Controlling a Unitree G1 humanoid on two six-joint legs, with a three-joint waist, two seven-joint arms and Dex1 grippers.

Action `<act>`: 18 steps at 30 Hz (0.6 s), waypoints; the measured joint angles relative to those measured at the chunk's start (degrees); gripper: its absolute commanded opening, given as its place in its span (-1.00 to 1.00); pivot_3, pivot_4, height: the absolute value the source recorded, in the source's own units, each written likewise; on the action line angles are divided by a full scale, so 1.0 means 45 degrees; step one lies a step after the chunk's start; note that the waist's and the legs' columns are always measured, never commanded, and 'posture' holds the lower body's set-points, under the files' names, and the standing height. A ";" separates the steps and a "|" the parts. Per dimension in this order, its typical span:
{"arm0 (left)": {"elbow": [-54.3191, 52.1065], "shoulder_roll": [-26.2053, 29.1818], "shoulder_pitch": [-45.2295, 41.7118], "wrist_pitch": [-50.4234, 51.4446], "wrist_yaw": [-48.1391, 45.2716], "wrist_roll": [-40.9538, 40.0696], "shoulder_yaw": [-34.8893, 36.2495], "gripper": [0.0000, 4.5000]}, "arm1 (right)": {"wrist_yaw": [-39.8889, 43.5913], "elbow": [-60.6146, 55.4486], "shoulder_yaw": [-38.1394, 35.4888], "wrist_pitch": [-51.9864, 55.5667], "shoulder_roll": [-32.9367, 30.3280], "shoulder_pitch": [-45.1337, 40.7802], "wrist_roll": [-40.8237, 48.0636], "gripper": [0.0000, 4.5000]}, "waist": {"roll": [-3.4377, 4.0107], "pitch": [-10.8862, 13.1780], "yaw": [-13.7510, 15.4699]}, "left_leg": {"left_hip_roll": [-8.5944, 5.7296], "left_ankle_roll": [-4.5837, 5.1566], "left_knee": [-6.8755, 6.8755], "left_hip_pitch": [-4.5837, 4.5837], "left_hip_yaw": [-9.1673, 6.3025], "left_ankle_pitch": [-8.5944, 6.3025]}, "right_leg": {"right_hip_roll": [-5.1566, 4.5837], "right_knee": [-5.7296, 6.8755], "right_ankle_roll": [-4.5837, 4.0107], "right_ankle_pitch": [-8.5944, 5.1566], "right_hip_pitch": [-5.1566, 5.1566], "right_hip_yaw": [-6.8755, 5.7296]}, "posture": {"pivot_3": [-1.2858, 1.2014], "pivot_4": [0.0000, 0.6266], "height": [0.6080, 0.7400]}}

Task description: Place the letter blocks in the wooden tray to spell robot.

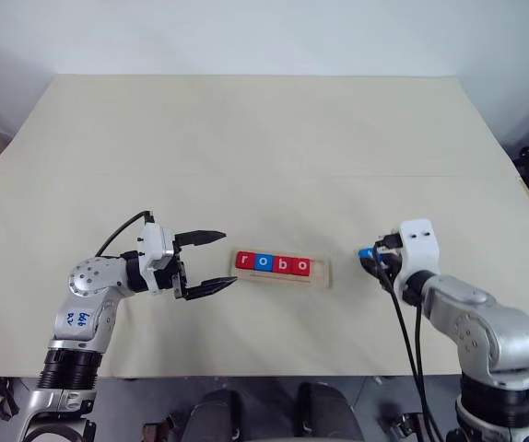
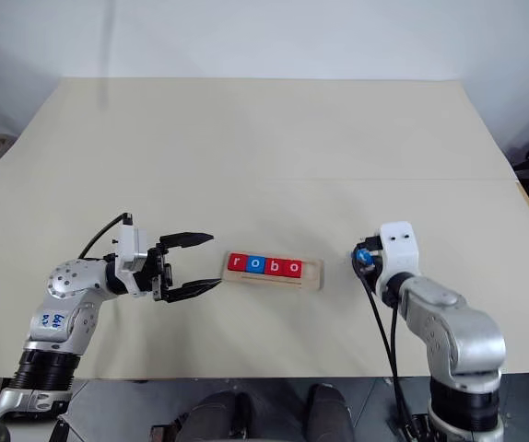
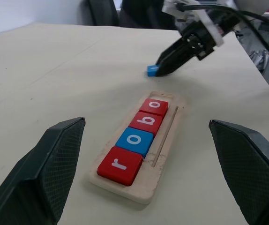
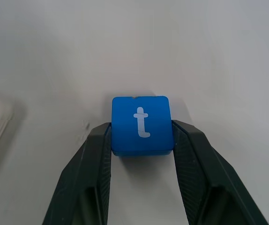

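Note:
The wooden tray (image 1: 323, 273) lies at the table's centre front. Four letter blocks sit in it in a row: red r (image 3: 119, 165), blue o (image 3: 134, 140), red b (image 3: 146, 122), red o (image 3: 154, 106). The slot at the tray's right end is bare. My right gripper (image 4: 141, 136) is shut on the blue t block (image 4: 141, 124), gripping its two sides. It holds the block low at the table just right of the tray (image 1: 366, 254). My left gripper (image 1: 228, 259) hangs open just left of the tray, pointing at it, with nothing between its fingers.
The beige table (image 1: 246, 138) stretches wide behind the tray. A seam (image 1: 246, 174) crosses it from left to right. The front edge of the table runs close below both arms.

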 measured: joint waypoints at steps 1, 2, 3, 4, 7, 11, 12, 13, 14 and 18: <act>0.0001 0.0000 -0.0008 0.0005 -0.0013 0.0000 -0.0004 1.00 | -0.0093 -0.0197 -0.0004 0.0065 0.0184 0.0115 -0.0001 -0.35 | 0.0000 0.0000 -0.0006 | 0.0000 0.0000 0.0001 0.0001 0.0002 0.0000 | 0.0000 0.0000 0.0000 0.0000 0.0000 0.0002 | 0.03 -0.52 1.00; 0.0001 -0.0001 -0.0022 0.0014 -0.0035 0.0000 -0.0015 1.00 | -0.0227 -0.0388 -0.0017 0.0124 0.0417 0.0238 -0.0026 -0.35 | -0.0001 -0.0001 -0.0003 | -0.0002 0.0000 0.0000 0.0001 0.0002 0.0000 | 0.0000 -0.0001 0.0000 0.0000 0.0000 0.0003 | 0.03 -0.52 1.00; 0.0002 0.0000 -0.0024 0.0031 -0.0051 0.0000 -0.0014 1.00 | -0.0387 -0.0543 -0.0032 0.0153 0.0689 0.0328 -0.0063 -0.19 | -0.0003 -0.0002 0.0000 | -0.0002 0.0000 0.0000 0.0001 0.0000 0.0000 | 0.0000 0.0000 0.0000 0.0000 0.0000 0.0002 | 0.03 -0.52 1.00; 0.0002 0.0000 -0.0027 0.0053 -0.0064 0.0000 -0.0015 1.00 | -0.0487 -0.0607 -0.0042 0.0204 0.0825 0.0339 -0.0074 -0.02 | -0.0003 -0.0002 -0.0001 | -0.0002 0.0000 0.0001 0.0001 0.0001 0.0000 | 0.0000 0.0000 0.0000 0.0000 0.0000 0.0004 | 0.03 -0.52 1.00; 0.0033 0.0001 -0.0143 0.0092 -0.0090 0.0001 -0.0015 1.00 | -0.0484 -0.0720 -0.0057 0.0361 0.1037 0.0367 -0.0018 0.41 | -0.0005 -0.0003 0.0001 | -0.0003 0.0000 0.0002 0.0000 -0.0001 0.0000 | 0.0000 -0.0001 0.0000 0.0000 0.0001 0.0003 | 0.03 -0.52 1.00; 0.0072 0.0003 -0.0255 0.0090 -0.0091 0.0004 -0.0008 1.00 | 0.0572 -0.0475 -0.0055 0.0300 0.0045 0.0296 0.0534 0.98 | -0.0007 -0.0004 0.0007 | -0.0007 0.0008 0.0007 0.0000 0.0001 -0.0004 | -0.0001 -0.0007 0.0000 0.0000 0.0005 0.0006 | 0.03 -0.52 1.00; 0.0115 0.0003 -0.0255 0.0089 -0.0089 0.0005 -0.0006 1.00 | 0.1074 -0.0265 -0.0064 0.0228 -0.0520 0.0238 0.0733 0.98 | -0.0007 -0.0003 0.0014 | -0.0007 0.0010 0.0006 -0.0001 -0.0001 -0.0006 | -0.0001 -0.0010 0.0001 0.0001 0.0008 0.0004 | 0.03 -0.52 1.00; 0.0165 0.0002 -0.0255 0.0086 -0.0086 0.0007 -0.0007 1.00 | 0.1856 0.0148 -0.0036 -0.0068 -0.1438 0.0226 0.0979 0.98 | -0.0008 -0.0003 0.0041 | -0.0009 0.0014 0.0008 -0.0002 -0.0002 -0.0008 | -0.0002 -0.0014 0.0001 0.0000 0.0010 0.0004 | 0.03 -0.52 1.00; 0.0235 0.0003 -0.0254 0.0079 -0.0082 0.0008 -0.0001 1.00 | 0.2557 0.0573 -0.0037 -0.0406 -0.2300 0.0224 0.1133 0.98 | -0.0007 -0.0002 0.0062 | -0.0010 0.0017 0.0007 -0.0001 -0.0001 -0.0009 | -0.0002 -0.0020 0.0001 0.0001 0.0011 0.0002 | 0.03 -0.52 1.00; 0.0367 0.0002 -0.0230 -0.0014 -0.0052 0.0010 0.0013 1.00 | 0.5617 0.2605 0.0141 -0.2961 -0.5106 0.0267 0.1230 0.98 | -0.0011 0.0000 0.0084 | -0.0010 0.0019 0.0002 0.0000 0.0006 -0.0010 | -0.0001 -0.0033 0.0001 0.0001 0.0012 0.0001 | 0.03 -0.52 1.00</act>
